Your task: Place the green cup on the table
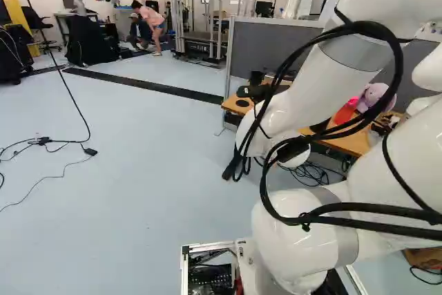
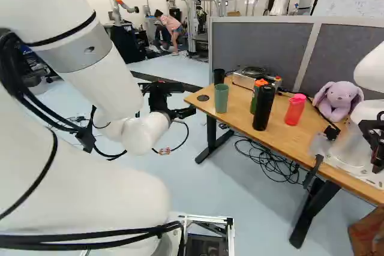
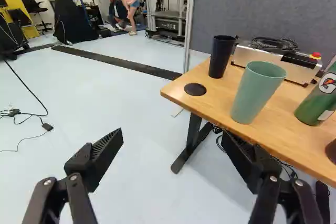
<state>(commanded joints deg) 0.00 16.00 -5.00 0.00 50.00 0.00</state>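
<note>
Your claw [image 2: 187,100] is released: in the wrist view its two fingers stand wide apart, with bare air between their tips and the cup. You have it hanging just off the end of the table [image 2: 275,135], near the corner where the short end meets the long edge facing your arm [image 2: 123,79]. Looking along the claw, you see floor and a table leg [image 3: 190,142] between the fingers.

The green cup [image 3: 256,93] stands upright on the table, close to that long edge and a little in from the corner. For you it lies ahead of the claw and off to one side, beyond the tip of the finger nearer the long edge, apart from both fingers. A round black disc [image 3: 195,89] sits in the tabletop between the cup and the corner.

Behind the cup, toward the back edge, you have a dark cup [image 3: 221,57] near the short end and a metal box [image 3: 275,61] with coiled cable [image 3: 274,44] on top. Farther along the table from your cup stand a green bottle [image 3: 317,100], a black bottle [image 2: 263,107] and a pink bottle [image 2: 294,110]. In the left base view, you cannot make out the green cup.
</note>
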